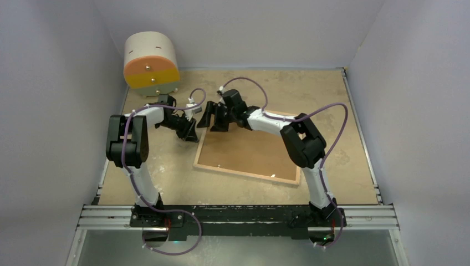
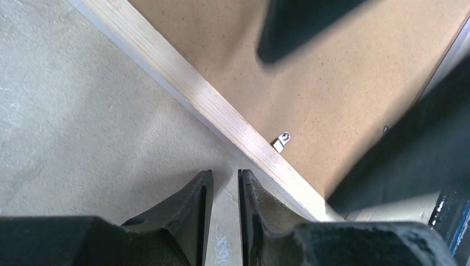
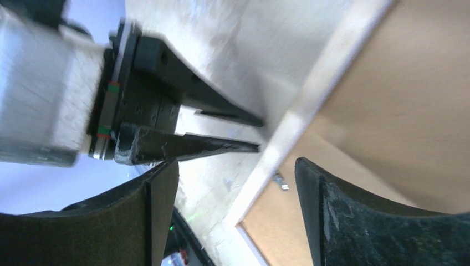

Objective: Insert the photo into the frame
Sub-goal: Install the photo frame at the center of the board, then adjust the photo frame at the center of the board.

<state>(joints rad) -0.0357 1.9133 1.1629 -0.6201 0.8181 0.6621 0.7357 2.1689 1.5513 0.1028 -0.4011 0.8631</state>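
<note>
lying back-up on the table (image 1: 166,177), the frame (image 1: 246,174) shows its light wooden rim with the brown backing board (image 1: 249,149) set inside it, a little askew near the middle of the top view. both grippers meet at the middle of its left side. the left gripper (image 2: 224,174) sits just outside the rim there, its jaws narrowed to a slim slit with only bare table between them, holding nothing. the right gripper (image 3: 233,166) hangs over the same side with jaws spread wide, one finger above the board, the other out over the table, the rim between them; whether it touches the wood cannot be told. a small metal tab (image 2: 281,141) juts from the rim onto the board. a cream drum (image 1: 151,61) with an orange and yellow face stands at the table's 11 o'clock.
</note>
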